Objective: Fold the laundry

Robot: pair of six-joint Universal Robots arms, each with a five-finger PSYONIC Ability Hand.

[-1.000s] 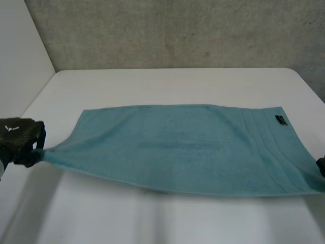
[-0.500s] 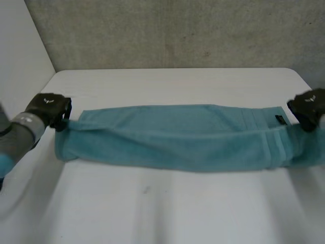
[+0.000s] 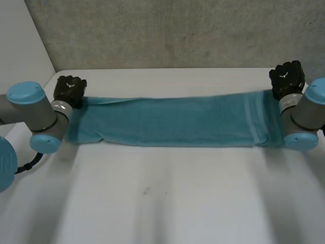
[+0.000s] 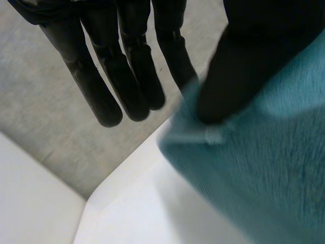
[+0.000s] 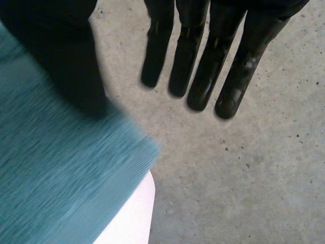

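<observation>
1. Since 0.5 s ago both arms have carried the lifted edge of the teal terry towel [image 3: 172, 122] over to its far edge. It now lies as a long folded strip across the white tabletop [image 3: 167, 203].
2. At the towel's far left corner: left robot hand [image 3: 70, 90], fingers [image 4: 127, 66] straight and off the cloth, thumb resting on the corner.
3. At the towel's far right corner: right robot hand [image 3: 287, 79], fingers [image 5: 203, 66] straight and clear of the cloth.

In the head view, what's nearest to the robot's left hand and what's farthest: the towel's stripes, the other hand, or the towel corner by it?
From the left hand:
1. Towel corner: right beside that hand, at the towel's left end.
2. Towel's stripes: across the cloth, near its right end.
3. Right hand: at the far right end, farthest away.
</observation>
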